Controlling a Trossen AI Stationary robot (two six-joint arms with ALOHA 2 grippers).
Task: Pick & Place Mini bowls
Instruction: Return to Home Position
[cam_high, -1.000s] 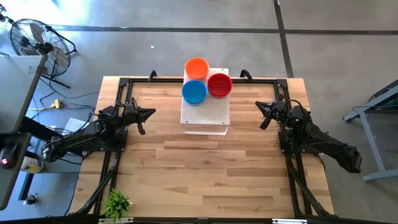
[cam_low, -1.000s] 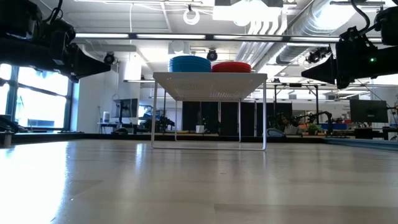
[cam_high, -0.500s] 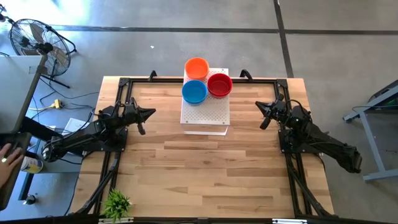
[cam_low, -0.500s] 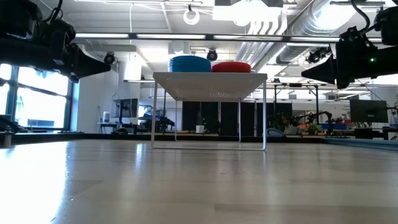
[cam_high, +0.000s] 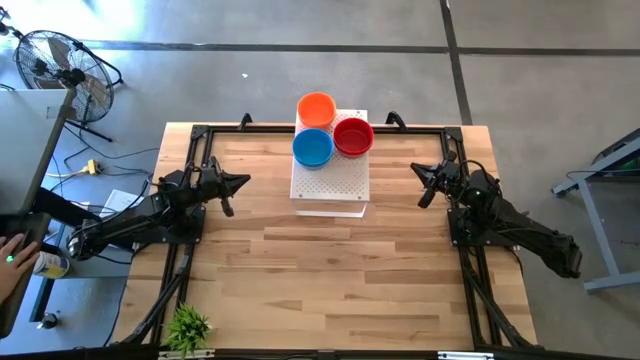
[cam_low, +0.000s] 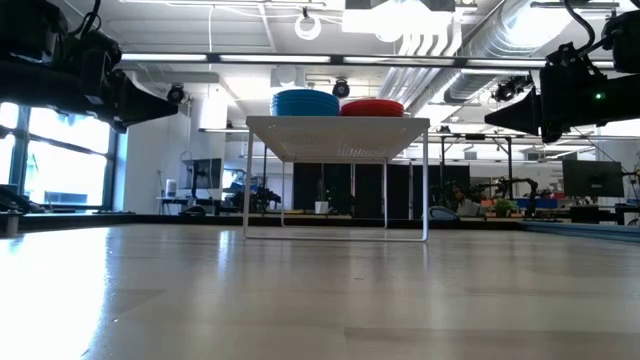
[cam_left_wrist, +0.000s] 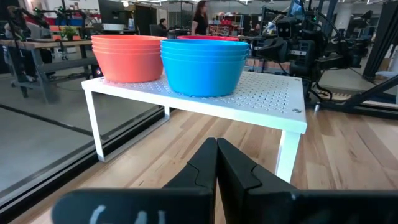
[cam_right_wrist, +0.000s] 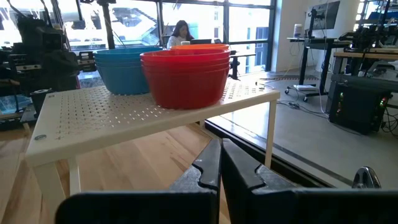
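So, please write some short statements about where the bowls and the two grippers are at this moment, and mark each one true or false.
1. Three stacks of bowls stand on the white shelf: the orange stack, the blue stack and the red stack. True.
2. The left gripper holds a blue bowl. False: it is shut and empty, to the shelf's left, apart from it.
3. The red stack stands right beside the blue stack. True.
4. Some bowls lie on the wooden table. False: no bowl shows on it; all are on the shelf.
5. The right gripper is shut and empty. True.
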